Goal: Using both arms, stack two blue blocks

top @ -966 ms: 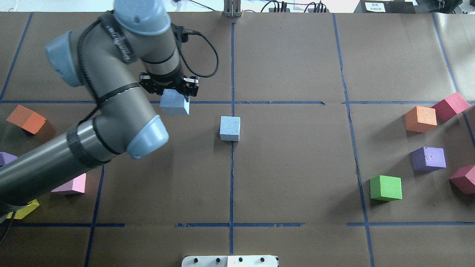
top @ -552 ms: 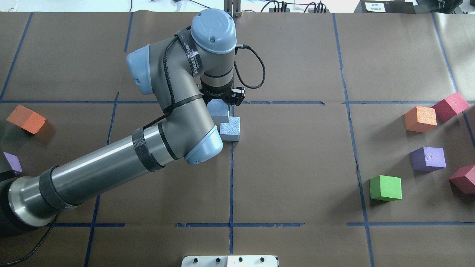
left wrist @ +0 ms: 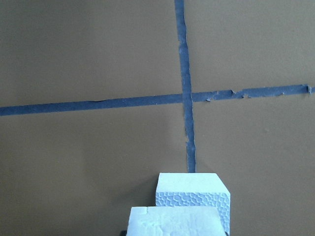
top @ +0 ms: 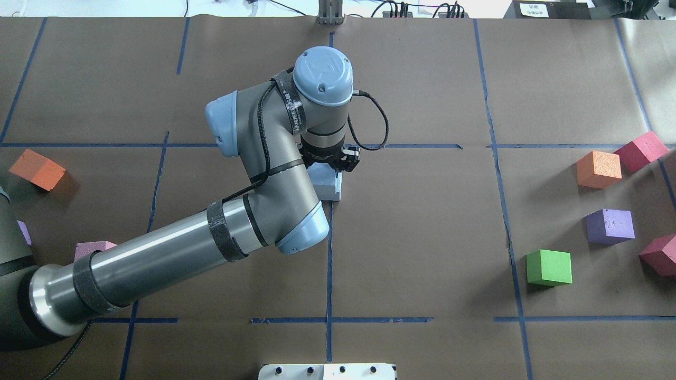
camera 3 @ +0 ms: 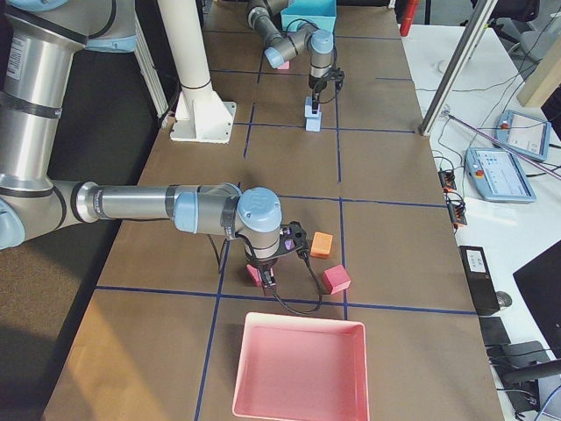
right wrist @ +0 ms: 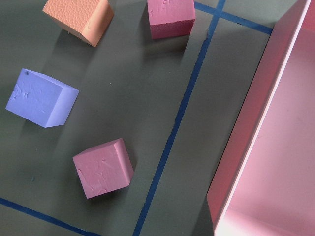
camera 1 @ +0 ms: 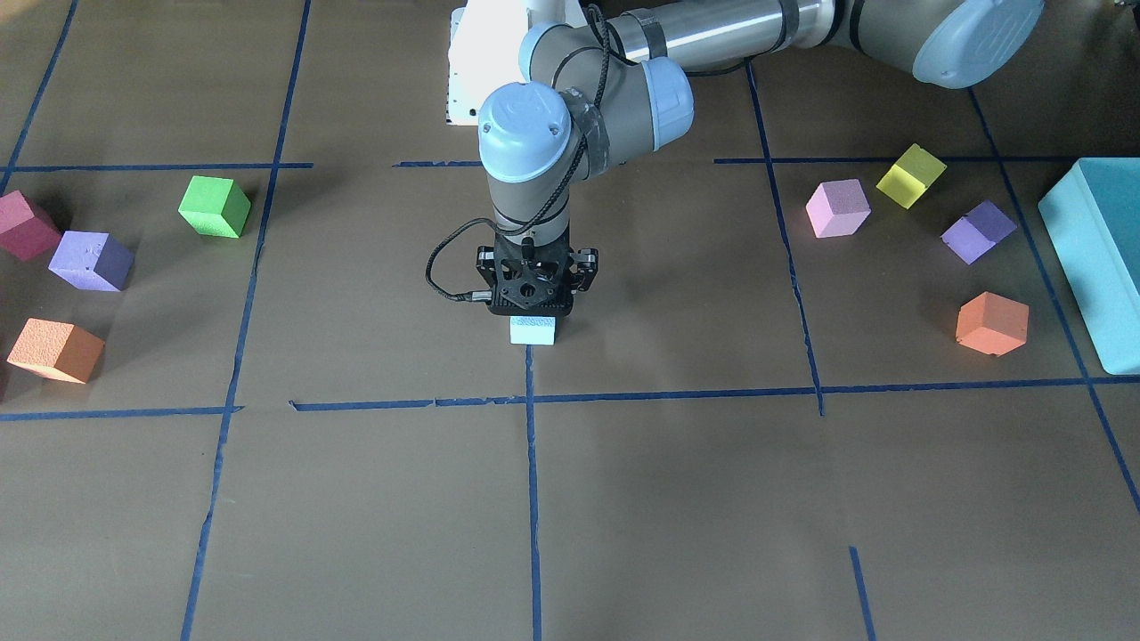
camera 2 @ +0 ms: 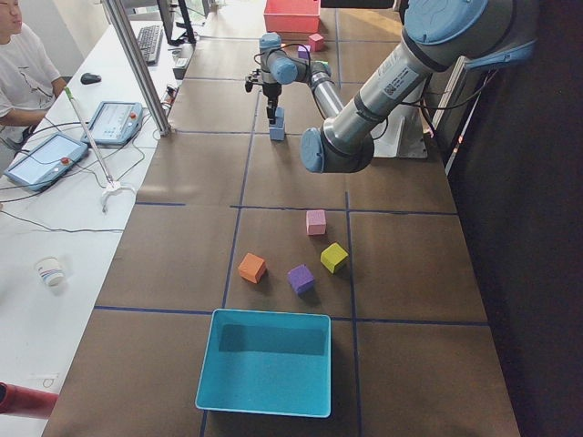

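blue block (left wrist: pixel 172 221) | gripped in left claw (camera 1: pixel 533 312), wrist vertical, above second blue block (left wrist: pixel 193 192) | right claw (camera 3: pixel 267 279): cannot tell

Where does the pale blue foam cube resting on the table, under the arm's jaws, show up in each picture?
Front-facing: pale blue foam cube at centre.
Overhead: cube at centre, half hidden.
Exterior left: cube far off, top centre.
Exterior right: cube far off, top centre.
Left wrist: cube at bottom edge.
Right wrist: not in it.
Landmark: the blue tape line that meets it.
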